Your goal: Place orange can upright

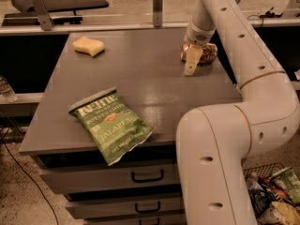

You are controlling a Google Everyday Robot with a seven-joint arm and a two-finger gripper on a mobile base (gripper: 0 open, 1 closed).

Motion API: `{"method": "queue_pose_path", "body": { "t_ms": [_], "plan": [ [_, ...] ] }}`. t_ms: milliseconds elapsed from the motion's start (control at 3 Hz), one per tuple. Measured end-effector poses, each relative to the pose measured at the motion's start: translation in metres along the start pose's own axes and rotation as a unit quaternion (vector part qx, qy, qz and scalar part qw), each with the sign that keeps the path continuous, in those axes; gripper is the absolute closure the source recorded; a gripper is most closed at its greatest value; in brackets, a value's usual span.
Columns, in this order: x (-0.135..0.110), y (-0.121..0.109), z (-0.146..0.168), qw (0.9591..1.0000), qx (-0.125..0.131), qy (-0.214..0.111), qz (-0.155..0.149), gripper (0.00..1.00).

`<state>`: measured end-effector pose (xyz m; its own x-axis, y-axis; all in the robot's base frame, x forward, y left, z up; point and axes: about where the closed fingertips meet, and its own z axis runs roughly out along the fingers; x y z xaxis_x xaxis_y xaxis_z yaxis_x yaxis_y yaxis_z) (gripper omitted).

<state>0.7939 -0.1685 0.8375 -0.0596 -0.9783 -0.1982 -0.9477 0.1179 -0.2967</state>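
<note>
The orange can lies on its side on the grey table top, near the far right edge. It has an orange-copper body with dark and pale markings. My gripper hangs from the white arm right at the can's left end, low over the table, and hides part of the can. I cannot see whether it touches the can.
A yellow sponge lies at the table's far left. A green jalapeño chip bag lies near the front edge, overhanging it. My arm's white lower links stand at the front right. Drawers sit below the top.
</note>
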Motion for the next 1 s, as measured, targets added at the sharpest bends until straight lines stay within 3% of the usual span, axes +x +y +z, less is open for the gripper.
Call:
{"method": "queue_pose_path", "body": {
  "t_ms": [1000],
  "plan": [
    [-0.0005,0.0018,-0.0094,1.0,-0.003,-0.007,-0.003,0.86]
  ]
}}
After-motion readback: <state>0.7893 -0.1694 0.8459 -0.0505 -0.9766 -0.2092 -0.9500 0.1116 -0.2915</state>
